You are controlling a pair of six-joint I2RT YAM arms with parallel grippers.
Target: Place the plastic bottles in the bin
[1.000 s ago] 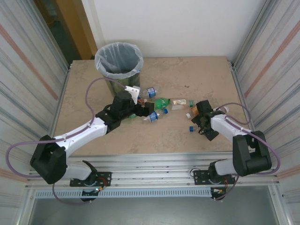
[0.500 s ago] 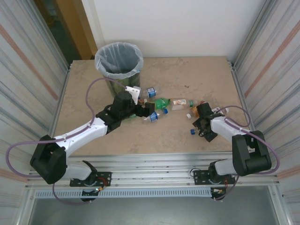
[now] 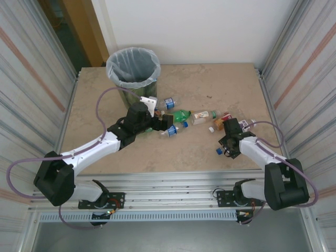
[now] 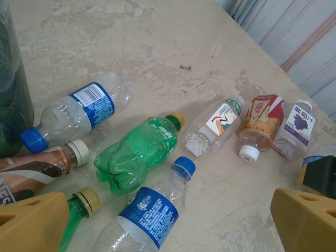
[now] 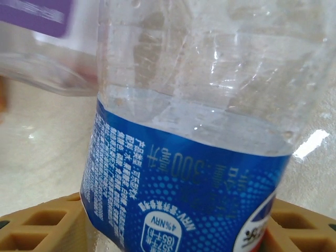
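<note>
1. Bottles [image 4: 137,152] lay scattered on the desk [image 3: 199,84], near the bin [image 3: 133,65].
2. Left end effector [image 3: 166,124] hovered over them, spread wide.
3. Right end effector [image 3: 226,145] clamped a blue-labelled bottle [image 5: 184,173], farther from the bin.

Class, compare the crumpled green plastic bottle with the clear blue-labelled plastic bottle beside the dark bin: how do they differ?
Colour: the crumpled green plastic bottle is green; the clear blue-labelled plastic bottle is see-through. Caps: the green bottle's is yellow-orange, the clear bottle's blue. Pose: the green bottle's cap points away from the dark bin, the clear bottle's toward it. Both lie capped on their sides on the beige table.
</note>
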